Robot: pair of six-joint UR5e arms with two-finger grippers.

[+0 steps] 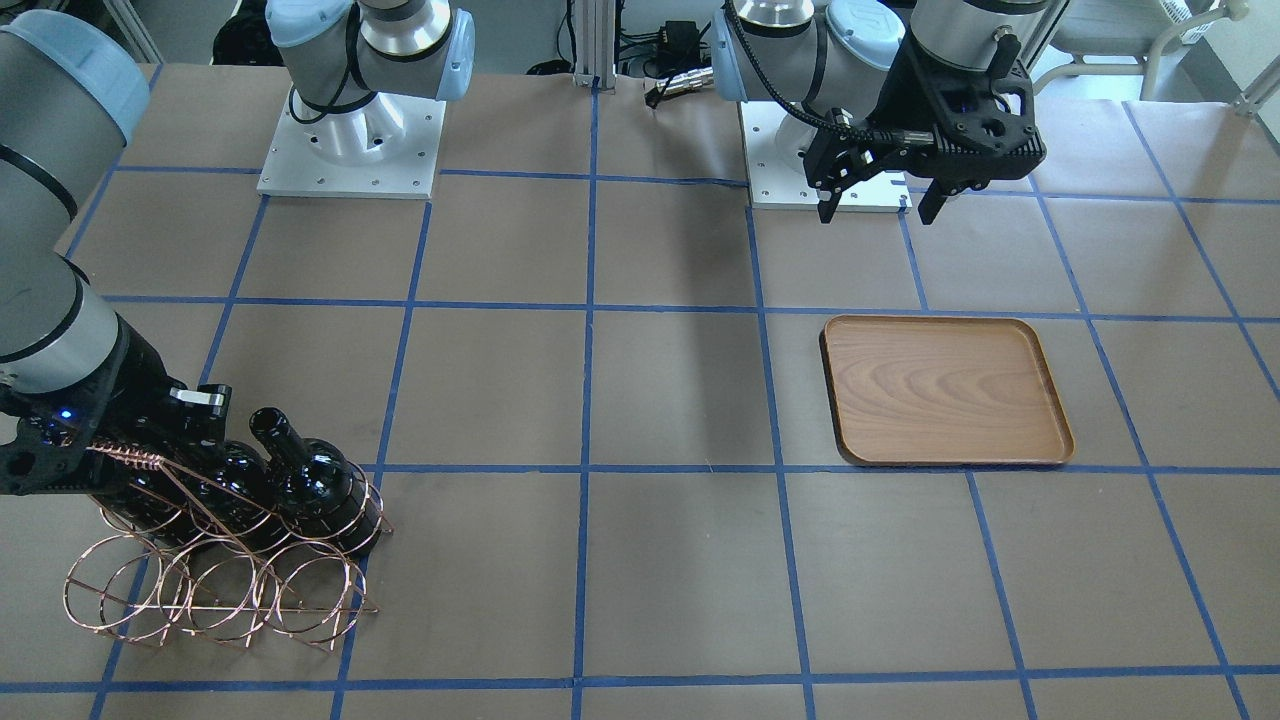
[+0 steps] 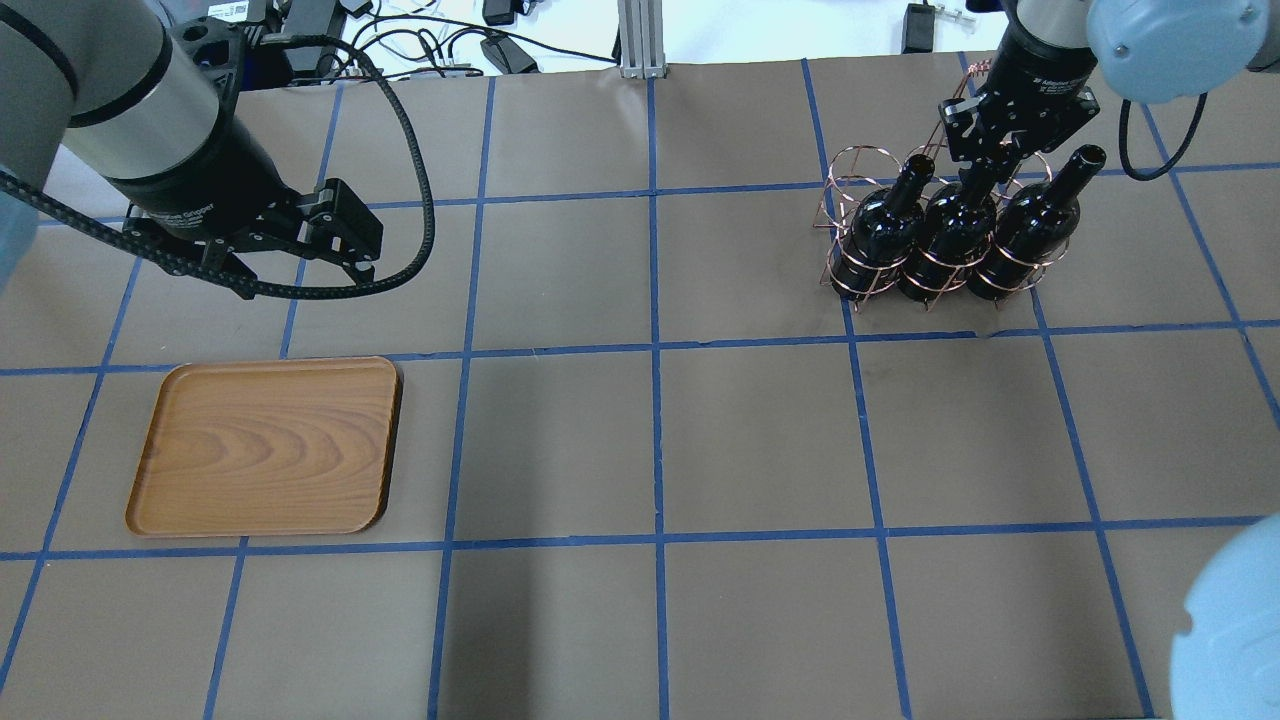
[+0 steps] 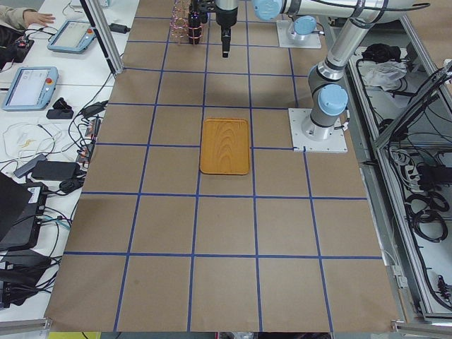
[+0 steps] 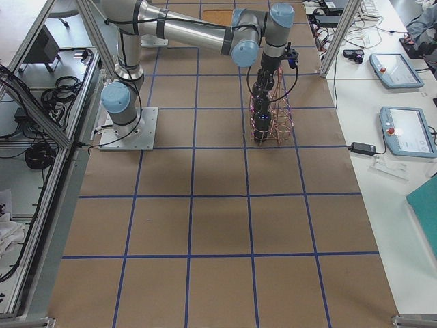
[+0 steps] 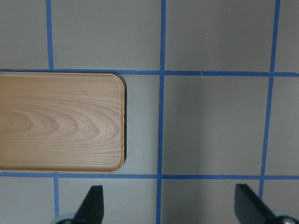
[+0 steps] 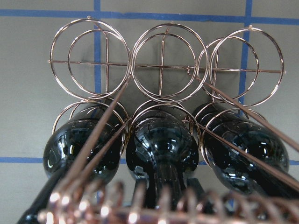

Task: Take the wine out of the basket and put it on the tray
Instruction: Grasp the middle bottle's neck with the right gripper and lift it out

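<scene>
Three near-black wine bottles stand side by side in the copper wire basket (image 2: 850, 168) at the table's far right. The basket also shows in the front-facing view (image 1: 215, 595) and in the right wrist view (image 6: 161, 65). My right gripper (image 2: 983, 165) is down on the neck of the middle wine bottle (image 2: 945, 232), which still sits in its ring. In the right wrist view its fingers (image 6: 140, 193) are still closing on either side of that neck. The wooden tray (image 2: 265, 445) lies bare at the near left. My left gripper (image 2: 305, 280) hangs open and empty beyond the tray.
The outer bottles (image 2: 880, 225) (image 2: 1030, 222) flank the middle one closely. The basket's coil-wrapped handle (image 6: 140, 207) crosses just under my right wrist camera. Its second row of rings holds no bottles. Blue tape lines grid the brown table (image 2: 650, 440).
</scene>
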